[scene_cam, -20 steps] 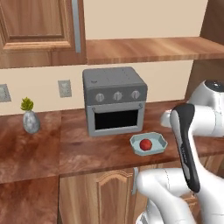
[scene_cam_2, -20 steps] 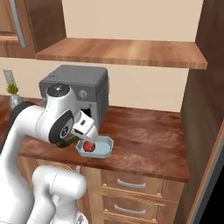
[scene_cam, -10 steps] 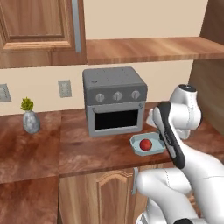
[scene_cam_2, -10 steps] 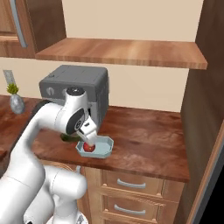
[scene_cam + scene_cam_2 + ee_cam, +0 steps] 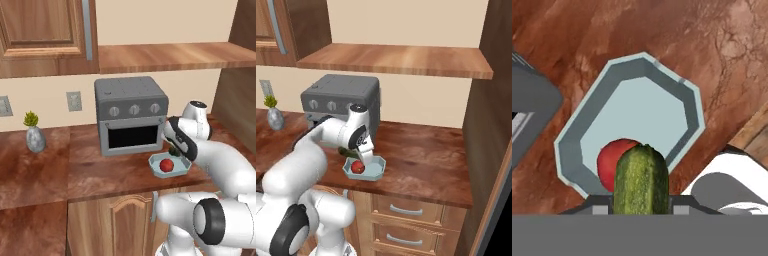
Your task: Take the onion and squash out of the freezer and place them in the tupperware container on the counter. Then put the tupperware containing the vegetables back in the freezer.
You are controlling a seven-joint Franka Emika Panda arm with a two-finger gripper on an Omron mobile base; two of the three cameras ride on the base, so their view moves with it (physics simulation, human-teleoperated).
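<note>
Apparently pinched by the gripper (image 5: 641, 210), the squash (image 5: 641, 181) hangs over the tupperware (image 5: 689, 107) beside the onion (image 5: 611, 160), ready for release.

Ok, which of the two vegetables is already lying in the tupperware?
The onion, round and red, lies in the tupperware container. The dark green squash is held in the gripper above it.

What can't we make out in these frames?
- Fingertips: in the hand view the squash covers them, with only grey stubs beside it; both base views have the arm in front.
- Squash's far end: cut off at the bottom of the hand view; only a green sliver shows in the left base view.
- Onion: partly behind the squash in the hand view.
- Tupperware container: far-left rim hidden by the arm in the right base view.
</note>
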